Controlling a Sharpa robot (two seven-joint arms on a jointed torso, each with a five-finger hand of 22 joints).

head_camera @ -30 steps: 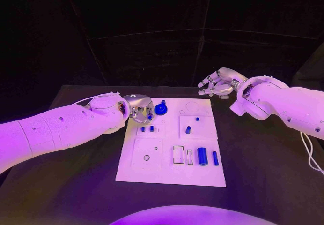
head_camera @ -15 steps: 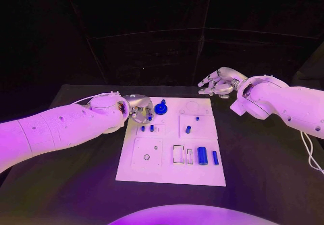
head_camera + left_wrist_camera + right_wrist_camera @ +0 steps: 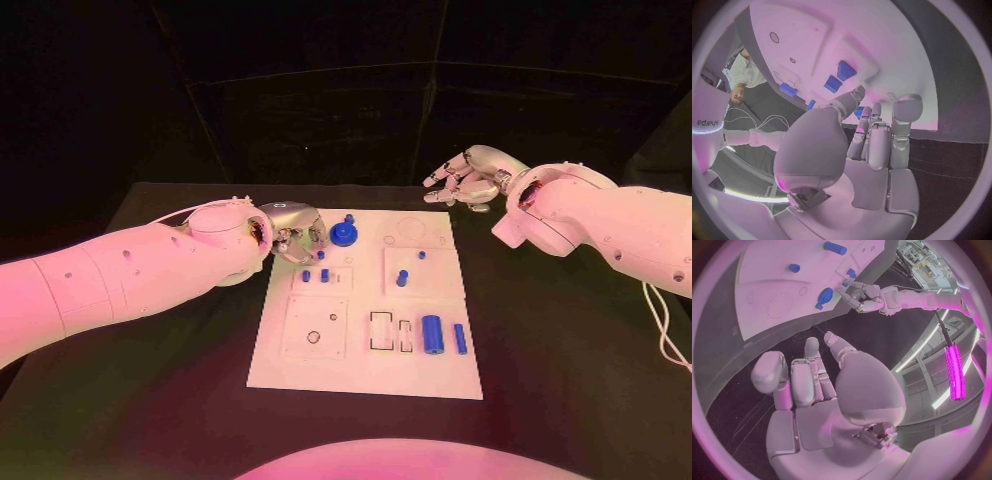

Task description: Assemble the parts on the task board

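Beside left hand (image 3: 296, 232), blue part (image 3: 343, 233).

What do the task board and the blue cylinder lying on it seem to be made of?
Task board: probably matte white plastic or painted sheet, flat, with cut-out recesses and no glare. Blue cylinder: likely smooth moulded or printed plastic, evenly coloured with a faint sheen. Neither is certain.
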